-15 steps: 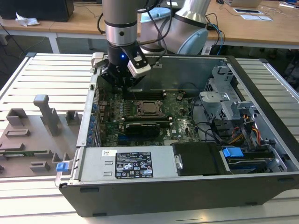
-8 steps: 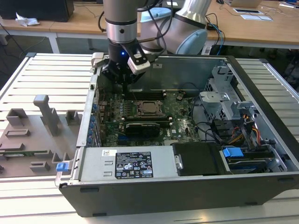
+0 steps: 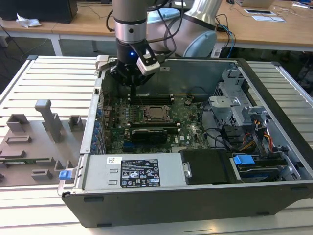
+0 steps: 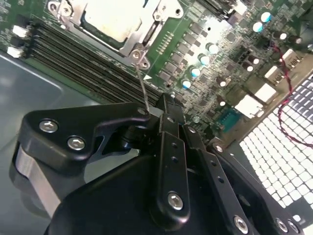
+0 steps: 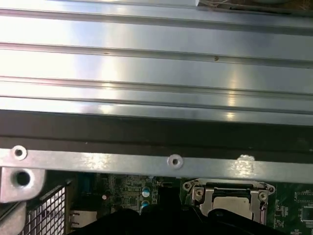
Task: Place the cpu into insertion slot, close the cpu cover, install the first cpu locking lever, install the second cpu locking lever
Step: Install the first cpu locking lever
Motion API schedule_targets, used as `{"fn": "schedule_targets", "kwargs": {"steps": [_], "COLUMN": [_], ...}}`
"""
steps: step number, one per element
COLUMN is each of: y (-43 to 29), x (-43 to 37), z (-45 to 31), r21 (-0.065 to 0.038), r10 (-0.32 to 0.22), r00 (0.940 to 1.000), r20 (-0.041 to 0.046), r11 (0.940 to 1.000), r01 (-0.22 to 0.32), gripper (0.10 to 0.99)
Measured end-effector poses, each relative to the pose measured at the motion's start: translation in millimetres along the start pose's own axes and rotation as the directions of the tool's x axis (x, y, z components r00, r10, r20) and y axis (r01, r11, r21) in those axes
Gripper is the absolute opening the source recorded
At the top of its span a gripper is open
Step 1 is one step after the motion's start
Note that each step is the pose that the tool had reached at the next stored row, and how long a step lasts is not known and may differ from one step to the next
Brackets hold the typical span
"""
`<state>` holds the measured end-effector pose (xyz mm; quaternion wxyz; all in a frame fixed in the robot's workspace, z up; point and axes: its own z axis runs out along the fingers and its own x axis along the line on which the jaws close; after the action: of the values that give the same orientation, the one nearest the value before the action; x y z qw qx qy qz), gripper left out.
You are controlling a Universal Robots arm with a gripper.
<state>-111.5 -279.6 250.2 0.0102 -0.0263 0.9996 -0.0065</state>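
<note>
The cpu (image 4: 110,19) lies silvery side up in the insertion slot (image 3: 165,117) on the green board. The cpu cover (image 4: 145,35) lies flat down over it as a metal frame. A thin wire locking lever (image 4: 142,83) rises from the socket's corner and ends against the side of my gripper's fingertips. My gripper (image 4: 167,100) is shut, its black fingers pressed together. In the exterior view the gripper (image 3: 133,99) hangs inside the open computer case, just beyond the socket on the exterior view's left. The first wrist view shows the cpu (image 5: 230,201) and cover below the case rim.
Long black memory slots (image 4: 83,58) run beside the socket. A black card (image 3: 151,133), the power supply (image 3: 139,171) and a drive cage (image 3: 230,103) crowd the case. A grey fixture with pegs (image 3: 41,137) lies on the slatted table at the exterior view's left.
</note>
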Motion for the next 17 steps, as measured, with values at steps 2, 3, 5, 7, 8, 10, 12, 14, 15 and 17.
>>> {"fn": "schedule_targets", "kwargs": {"steps": [2, 3, 5, 7, 8, 10, 12, 14, 15, 17], "y": [0.6, 1.1, 1.5, 1.7, 1.7, 1.7, 1.6, 1.7, 1.7, 1.7], "x": [-6.3, -12.5, -18.3, -23.6, -24.9, -27.5, -28.1, -28.1, -28.1, -28.1], "z": [0.3, 0.5, 0.8, 1.0, 1.1, 1.3, 1.7, 3.6, 4.9, 6.3], "r21": [0.0, 0.0, 0.0, 0.0, 0.0, 0.0, 0.0, 0.0, 0.0, 0.0], "r10": [0.0, 0.0, 0.0, 0.0, 0.0, 0.0, 0.0, 0.0, 0.0, 0.0], "r00": [1.0, 1.0, 1.0, 1.0, 1.0, 1.0, 1.0, 1.0, 1.0, 1.0], "r20": [0.0, -0.0001, -0.0004, -0.0006, -0.0007, -0.0008, -0.0007, -0.0009, -0.0008, -0.0009], "r11": [1.0, 1.0, 1.0, 1.0, 1.0, 1.0, 1.0, 1.0, 1.0, 1.0], "r01": [0.0, 0.0, 0.0, 0.0, 0.0, 0.0, 0.0, 0.0, 0.0, 0.0], "gripper": [0.106, 0.106, 0.106, 0.106, 0.106, 0.106, 0.106, 0.106, 0.106, 0.106]}}
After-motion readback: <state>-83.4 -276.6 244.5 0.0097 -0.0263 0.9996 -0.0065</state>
